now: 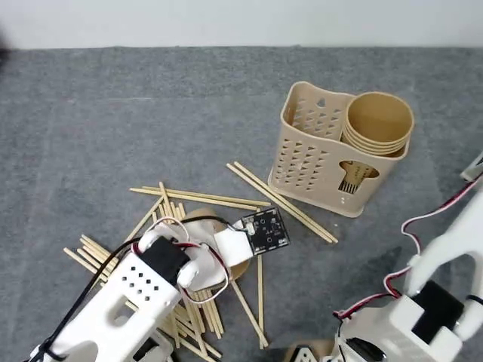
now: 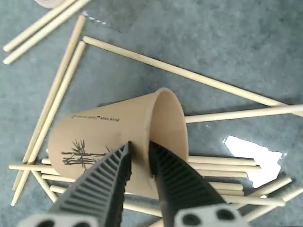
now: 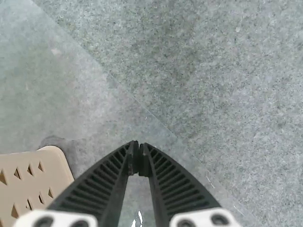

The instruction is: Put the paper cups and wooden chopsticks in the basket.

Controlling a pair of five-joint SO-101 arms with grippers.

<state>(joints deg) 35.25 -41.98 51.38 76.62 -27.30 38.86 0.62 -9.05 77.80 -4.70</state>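
The grey desk (image 1: 113, 113) carries the basket (image 1: 317, 162) toward its right edge, with a stack of cups (image 1: 379, 121) in one compartment. The right claw (image 3: 138, 158) hangs just beside the basket, pressed together and empty. Toward the front edge, the left claw (image 2: 140, 158) is clamped on the wall of a paper cup (image 2: 104, 132) lying sideways on scattered chopsticks (image 1: 204, 197). The cup is probably light and easily crushed, so a gentle pinch at its stiffer rim suits it.

Cup stack (image 1: 379, 121) in basket (image 1: 309, 162); chopsticks (image 1: 283, 202) scattered left of basket; tipped cup (image 2: 113, 135) on chopsticks.
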